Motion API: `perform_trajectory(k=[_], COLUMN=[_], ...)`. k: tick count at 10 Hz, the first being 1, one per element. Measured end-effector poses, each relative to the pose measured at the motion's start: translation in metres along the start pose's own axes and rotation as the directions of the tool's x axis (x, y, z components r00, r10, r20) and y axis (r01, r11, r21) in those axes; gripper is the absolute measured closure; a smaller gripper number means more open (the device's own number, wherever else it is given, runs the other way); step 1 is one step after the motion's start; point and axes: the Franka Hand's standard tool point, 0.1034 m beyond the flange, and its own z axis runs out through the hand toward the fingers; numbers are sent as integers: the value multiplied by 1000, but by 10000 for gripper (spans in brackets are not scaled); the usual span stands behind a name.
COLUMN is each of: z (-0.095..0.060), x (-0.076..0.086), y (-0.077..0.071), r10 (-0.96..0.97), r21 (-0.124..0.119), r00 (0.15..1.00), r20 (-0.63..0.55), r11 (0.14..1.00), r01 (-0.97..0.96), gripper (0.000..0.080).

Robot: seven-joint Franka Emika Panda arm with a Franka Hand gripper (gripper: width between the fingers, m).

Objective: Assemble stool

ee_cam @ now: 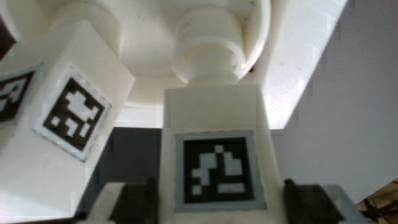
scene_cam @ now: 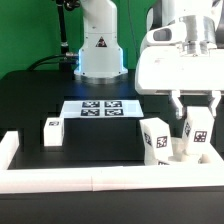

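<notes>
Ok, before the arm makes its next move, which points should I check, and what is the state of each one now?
1. The leg sits between the two fingers of the pincer: ok.
2. The pincer is firmly closed on this leg: cannot tell.
3. This leg stands upright in the exterior view: ok.
4. The second leg, close beside it, does not touch it: cannot tell.
5. The third leg is far away, at the exterior view's left: ok.
6. What the gripped leg's lower end rests on: cannot tell.
</notes>
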Motion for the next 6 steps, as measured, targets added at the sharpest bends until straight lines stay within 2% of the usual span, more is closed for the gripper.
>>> perform_trajectory(k=[6], z=[0], x=[0], y=[0], r10=[-5], r21=[1], r00=[1000], r20=[8], r11=[1000], r01=[5], gripper=[465])
